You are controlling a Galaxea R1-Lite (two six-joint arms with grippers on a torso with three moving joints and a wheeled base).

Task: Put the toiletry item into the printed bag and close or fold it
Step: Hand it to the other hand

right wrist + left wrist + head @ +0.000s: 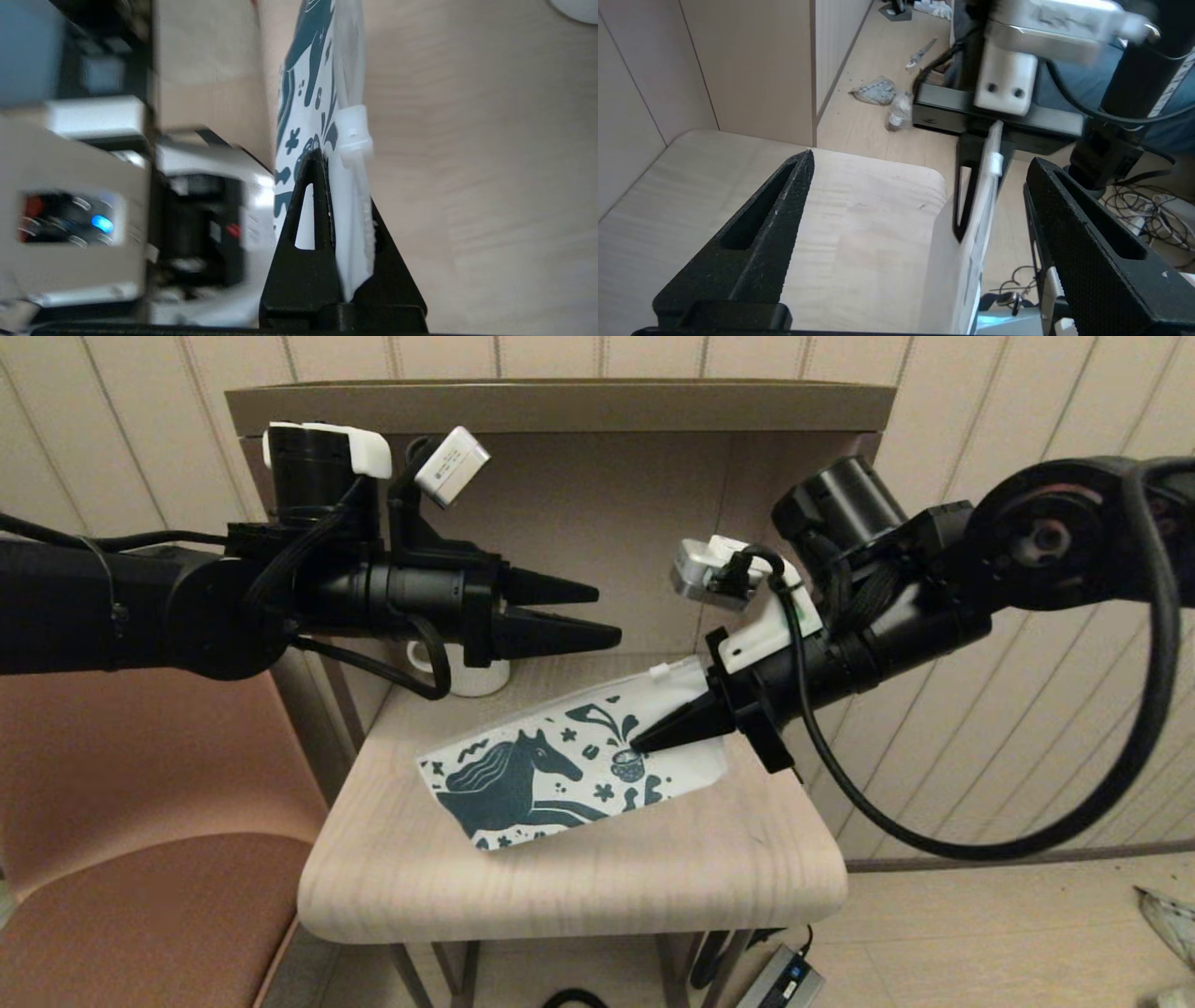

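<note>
The printed bag [560, 770], white with a teal horse, is held up slanted over the small wooden table [579, 887]. My right gripper [644, 742] is shut on the bag's right end, just below its zip strip, and holds that end raised; the white zip slider [660, 669] sits by the fingers. The right wrist view shows the bag [303, 93] pinched edge-on between the right gripper [334, 172] fingers. My left gripper [607, 613] hovers open and empty above the table's back left. From the left wrist view, the left gripper [920, 158] faces the raised bag [971, 242]. The toiletry item is not in view.
A white ribbed mug [467, 677] stands at the table's back left, under my left arm. A wall panel and a shelf top [560, 406] close off the back. A brown chair [140, 803] is to the left. Cables and clutter lie on the floor [878, 91].
</note>
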